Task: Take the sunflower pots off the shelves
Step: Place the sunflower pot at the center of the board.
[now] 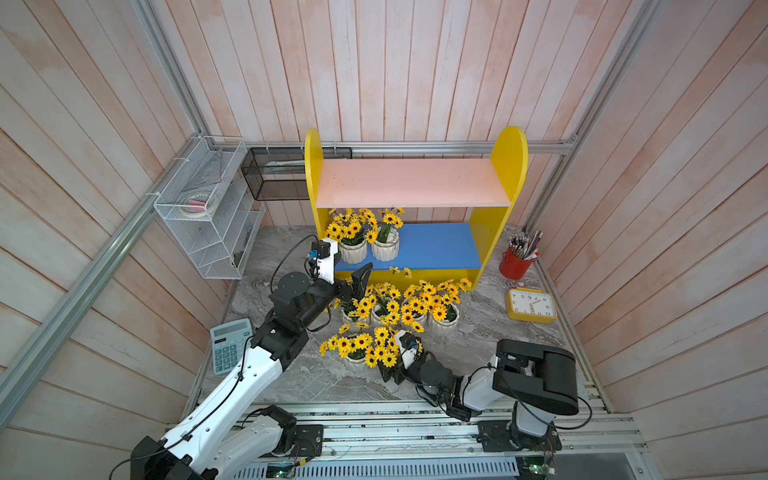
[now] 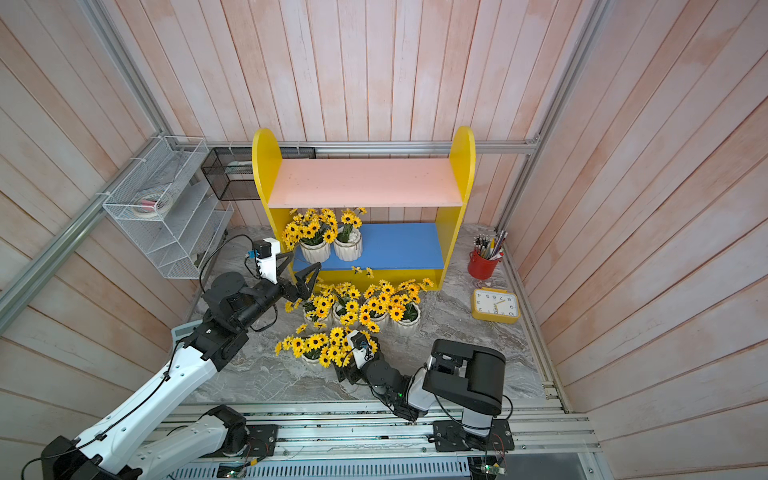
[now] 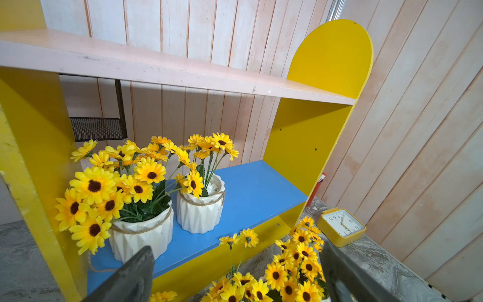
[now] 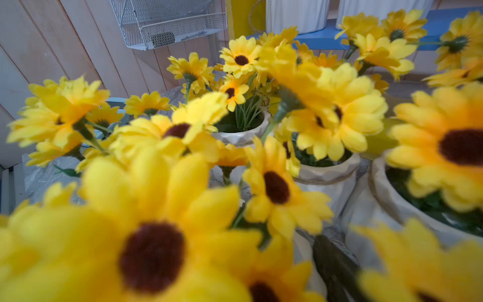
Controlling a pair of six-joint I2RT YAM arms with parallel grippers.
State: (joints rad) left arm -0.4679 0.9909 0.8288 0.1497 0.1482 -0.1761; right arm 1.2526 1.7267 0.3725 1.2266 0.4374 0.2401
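Jaws on my left gripper (image 2: pixel 301 266) are standing wide and empty, just short of the 2 sunflower pots (image 2: pixel 315 251) sitting on the blue board of the shelves (image 2: pixel 399 245); my right gripper (image 1: pixel 392 374) is lying among flowers (image 1: pixel 384 353) on the table (image 1: pixel 478 353), and it is wide open

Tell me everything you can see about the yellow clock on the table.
The clock is squarish with rounded corners, a yellow, plastic-looking case around a white dial with black numerals and thin hands. It lies face upward on the grey marbled table, near the red pencil cup and beside the yellow shelves, touching neither.
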